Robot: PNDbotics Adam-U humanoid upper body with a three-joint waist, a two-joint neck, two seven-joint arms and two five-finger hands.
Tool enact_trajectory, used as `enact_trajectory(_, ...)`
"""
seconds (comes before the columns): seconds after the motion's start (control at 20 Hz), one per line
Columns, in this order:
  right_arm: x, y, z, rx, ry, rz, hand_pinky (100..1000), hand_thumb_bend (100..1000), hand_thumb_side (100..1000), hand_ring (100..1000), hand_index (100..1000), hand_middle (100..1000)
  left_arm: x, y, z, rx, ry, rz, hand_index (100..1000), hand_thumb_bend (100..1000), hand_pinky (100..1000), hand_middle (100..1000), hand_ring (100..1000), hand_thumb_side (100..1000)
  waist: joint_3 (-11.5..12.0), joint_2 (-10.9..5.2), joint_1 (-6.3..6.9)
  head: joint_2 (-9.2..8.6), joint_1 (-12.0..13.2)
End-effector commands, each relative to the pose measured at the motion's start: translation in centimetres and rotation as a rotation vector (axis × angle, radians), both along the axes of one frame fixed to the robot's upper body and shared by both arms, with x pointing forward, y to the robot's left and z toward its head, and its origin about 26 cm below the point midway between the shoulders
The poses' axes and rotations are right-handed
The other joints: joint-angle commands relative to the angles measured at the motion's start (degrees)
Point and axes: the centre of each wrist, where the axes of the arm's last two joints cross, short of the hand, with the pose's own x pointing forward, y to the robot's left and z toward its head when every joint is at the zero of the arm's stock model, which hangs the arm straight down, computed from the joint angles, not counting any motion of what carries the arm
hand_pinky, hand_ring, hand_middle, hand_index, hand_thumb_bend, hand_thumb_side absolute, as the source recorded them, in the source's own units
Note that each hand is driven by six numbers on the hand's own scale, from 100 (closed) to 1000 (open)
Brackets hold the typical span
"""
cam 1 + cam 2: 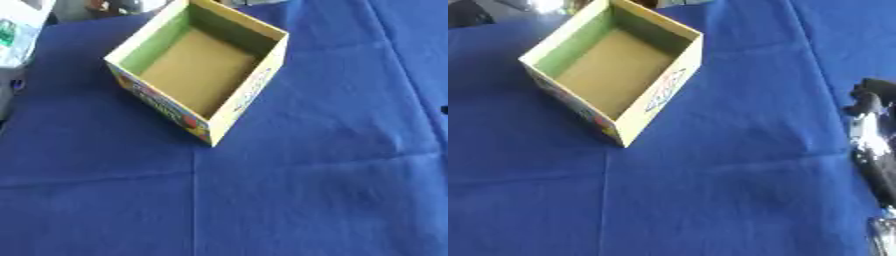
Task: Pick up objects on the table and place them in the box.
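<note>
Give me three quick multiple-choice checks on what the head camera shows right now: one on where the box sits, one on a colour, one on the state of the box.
1. Where is the box in the views?
A. upper left part of the cloth
B. lower right corner
C. dead centre at the bottom edge

2. What colour is the cloth that covers the table?
A. red
B. blue
C. white

3. What is the state of the box?
A. closed with a lid
B. tipped on its side
C. upright, open at the top, nothing seen inside

Answers:
1. A: it stands toward the far left, with bare cloth filling the lower half.
2. B: the whole covering is deep blue, with fold lines.
3. C: the brown floor and green inner wall show, with no object on them.

Only the right arm shows, at the right edge of the right eye view; its fingers cannot be made out.
</note>
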Motion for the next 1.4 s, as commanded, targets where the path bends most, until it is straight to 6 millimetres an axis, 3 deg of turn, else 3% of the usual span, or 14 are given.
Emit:
enact_trajectory(0.05,-0.1,0.0,0.7,-0.017,-0.027,0.006,643,100,502,784,740,589,1.1,0.0,0.4,-0.001,-0.015,0.014,429,100,100,263,229,358,-0.6,-0.89,-0.13,-1.35,0.3)
enact_trajectory(0.5,0.0,0.1,0.8,-0.018,-0.029,0.012,643,100,502,786,740,589,5.0,0.3,-2.1,-0.002,0.001,0.028,431,100,100,264,232,389,-1.7,-0.30,0.19,-1.79,0.6)
enact_trajectory(0.75,0.1,0.3,1.1,-0.019,-0.035,0.015,643,100,502,786,739,589,7.1,1.3,-5.5,0.029,0.138,0.090,437,100,100,267,236,403,-2.6,0.80,0.55,-2.25,0.5)
enact_trajectory(1.25,0.2,0.5,1.2,-0.019,-0.038,0.013,642,100,501,787,739,588,8.6,3.0,-8.8,0.078,0.225,0.164,456,100,100,279,258,428,-3.3,1.63,0.77,-2.73,0.4)
enact_trajectory(1.4,0.2,0.5,1.2,-0.020,-0.036,0.012,641,100,500,787,739,588,8.7,3.2,-9.1,0.078,0.232,0.167,527,100,100,326,304,477,-3.3,1.76,0.86,-2.71,0.3)
